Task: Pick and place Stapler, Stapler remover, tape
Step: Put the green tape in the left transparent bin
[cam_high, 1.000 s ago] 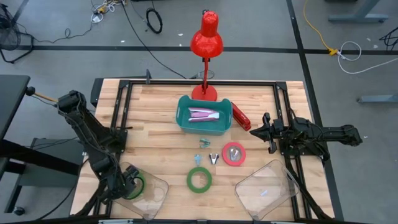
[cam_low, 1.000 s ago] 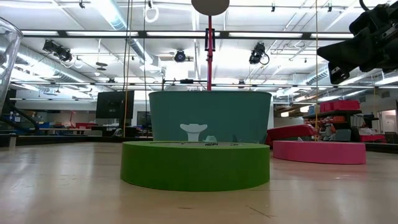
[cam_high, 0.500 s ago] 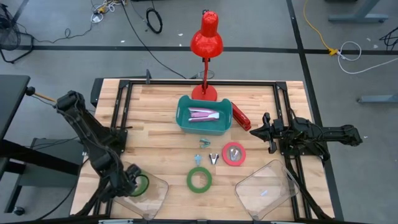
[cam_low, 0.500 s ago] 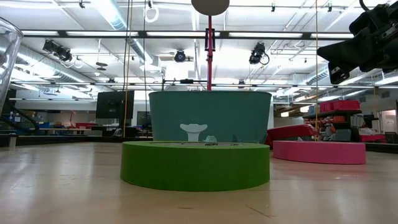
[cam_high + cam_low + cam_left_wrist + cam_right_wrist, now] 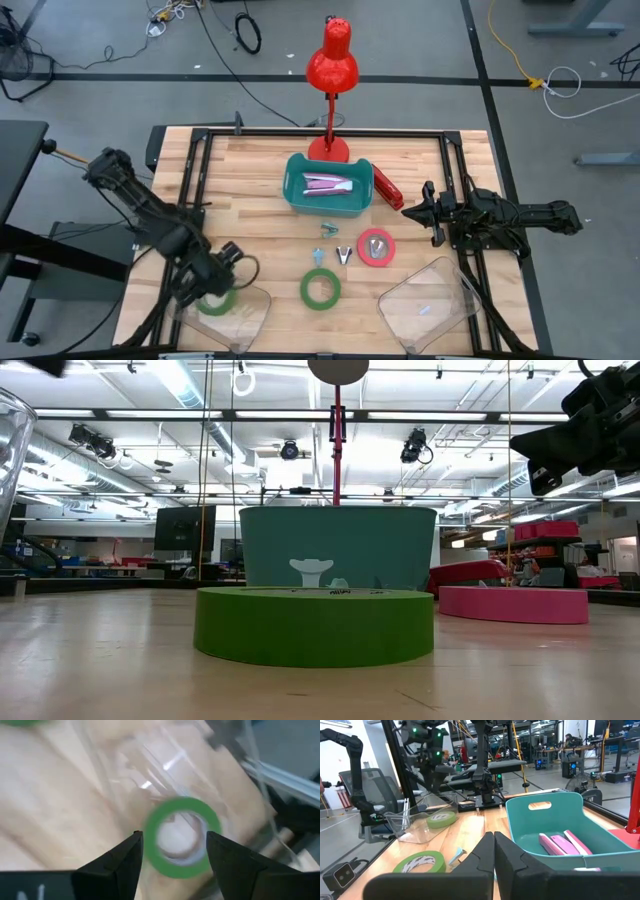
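Blurred green tape (image 5: 181, 837), left wrist view.

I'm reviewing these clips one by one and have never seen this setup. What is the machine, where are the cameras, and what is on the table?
Two dark robot arms work at a wooden table. One camera looks down from above, one sits at tabletop height, and one rides on each wrist. The left gripper hangs open over a green tape roll lying in a clear tray, holding nothing. The right gripper waits shut at the table's right edge. Also there: another green roll, a pink roll, a red stapler, a teal bin and a red lamp.
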Controlling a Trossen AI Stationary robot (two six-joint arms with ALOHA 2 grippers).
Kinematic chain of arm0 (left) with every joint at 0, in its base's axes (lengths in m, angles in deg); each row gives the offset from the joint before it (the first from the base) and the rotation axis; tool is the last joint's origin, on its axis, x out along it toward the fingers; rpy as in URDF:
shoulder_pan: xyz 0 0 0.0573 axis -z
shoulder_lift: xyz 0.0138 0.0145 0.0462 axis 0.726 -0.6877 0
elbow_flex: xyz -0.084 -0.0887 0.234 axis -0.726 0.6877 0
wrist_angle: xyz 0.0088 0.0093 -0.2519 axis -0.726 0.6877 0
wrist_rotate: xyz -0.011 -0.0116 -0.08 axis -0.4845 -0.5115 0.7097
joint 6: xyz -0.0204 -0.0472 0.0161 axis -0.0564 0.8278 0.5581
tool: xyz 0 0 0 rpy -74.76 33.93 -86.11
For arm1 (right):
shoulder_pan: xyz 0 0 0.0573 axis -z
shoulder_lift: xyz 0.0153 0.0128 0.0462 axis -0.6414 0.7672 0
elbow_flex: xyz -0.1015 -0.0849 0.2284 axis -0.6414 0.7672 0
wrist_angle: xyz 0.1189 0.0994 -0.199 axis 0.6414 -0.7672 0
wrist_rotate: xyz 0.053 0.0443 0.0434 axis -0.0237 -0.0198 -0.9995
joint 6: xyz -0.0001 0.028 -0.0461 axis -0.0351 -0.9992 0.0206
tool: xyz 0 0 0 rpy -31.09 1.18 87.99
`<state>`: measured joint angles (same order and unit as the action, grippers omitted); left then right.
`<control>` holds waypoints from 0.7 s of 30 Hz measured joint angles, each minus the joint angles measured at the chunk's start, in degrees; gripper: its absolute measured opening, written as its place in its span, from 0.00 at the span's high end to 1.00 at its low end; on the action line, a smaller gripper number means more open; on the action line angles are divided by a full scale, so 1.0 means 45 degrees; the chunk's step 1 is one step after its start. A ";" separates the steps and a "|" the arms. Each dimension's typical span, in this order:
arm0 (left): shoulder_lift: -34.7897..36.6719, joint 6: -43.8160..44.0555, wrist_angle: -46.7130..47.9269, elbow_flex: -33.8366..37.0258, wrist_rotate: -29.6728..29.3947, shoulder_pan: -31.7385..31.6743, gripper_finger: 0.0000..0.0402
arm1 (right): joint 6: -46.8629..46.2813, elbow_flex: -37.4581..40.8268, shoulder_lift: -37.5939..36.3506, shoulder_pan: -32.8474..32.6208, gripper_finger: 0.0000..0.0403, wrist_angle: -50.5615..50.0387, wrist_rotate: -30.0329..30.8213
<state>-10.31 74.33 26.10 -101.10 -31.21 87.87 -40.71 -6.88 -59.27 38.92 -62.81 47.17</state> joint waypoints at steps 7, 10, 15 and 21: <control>0.0000 -0.1203 -0.0051 -0.0699 -0.1723 -0.1895 0.45 | 0.0000 -0.0002 0.0005 0.0000 0.98 0.0000 -0.0004; 0.0000 -0.1220 -0.0572 -0.0794 -0.2231 -0.2631 0.45 | 0.0002 0.0002 0.0005 0.0000 0.98 0.0000 -0.0005; -0.0003 -0.1185 -0.2218 -0.0794 -0.2764 -0.3619 0.45 | 0.0002 -0.0002 0.0005 0.0003 0.98 0.0000 0.0000; -0.0509 -0.0160 -0.3802 -0.0799 -0.3143 -0.4480 0.45 | 0.0002 0.0001 0.0005 0.0003 0.98 0.0005 -0.0002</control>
<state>-12.60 73.62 8.99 -104.70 -45.35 67.71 -40.70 -6.88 -59.24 38.94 -62.79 47.16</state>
